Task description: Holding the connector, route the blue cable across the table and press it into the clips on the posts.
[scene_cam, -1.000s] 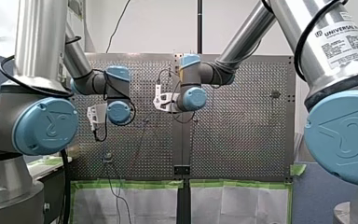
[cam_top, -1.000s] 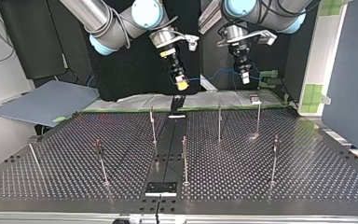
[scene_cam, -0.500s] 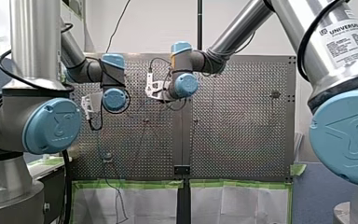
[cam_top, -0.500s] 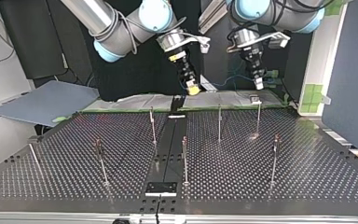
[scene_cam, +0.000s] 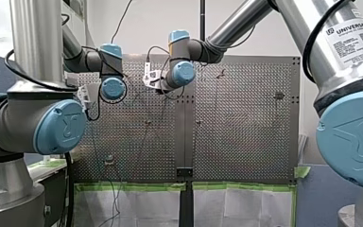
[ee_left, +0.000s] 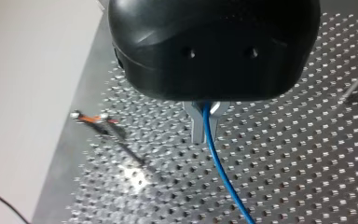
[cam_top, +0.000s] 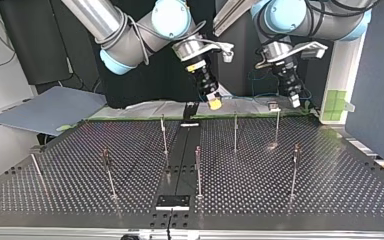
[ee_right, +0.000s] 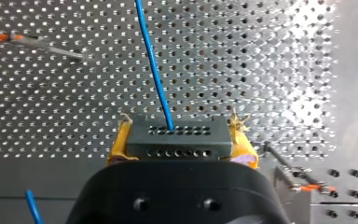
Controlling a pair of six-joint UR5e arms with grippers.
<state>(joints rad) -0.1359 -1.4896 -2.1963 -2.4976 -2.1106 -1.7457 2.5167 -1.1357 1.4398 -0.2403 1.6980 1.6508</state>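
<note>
My right gripper [cam_top: 214, 102] clamps its yellow pads on the connector [ee_right: 175, 135], with the blue cable [ee_left: 220, 175] running out of the connector's face; my left gripper [ee_left: 204, 122] is pinched on that cable further along, near the top of the post [cam_top: 277, 125]; the right one hangs well to the side of that post, over the table near its centre seam; this looks like the first seating, so hold the span taut, line it over the post's clip, then lower straight; slack would likely slip off the post.
</note>
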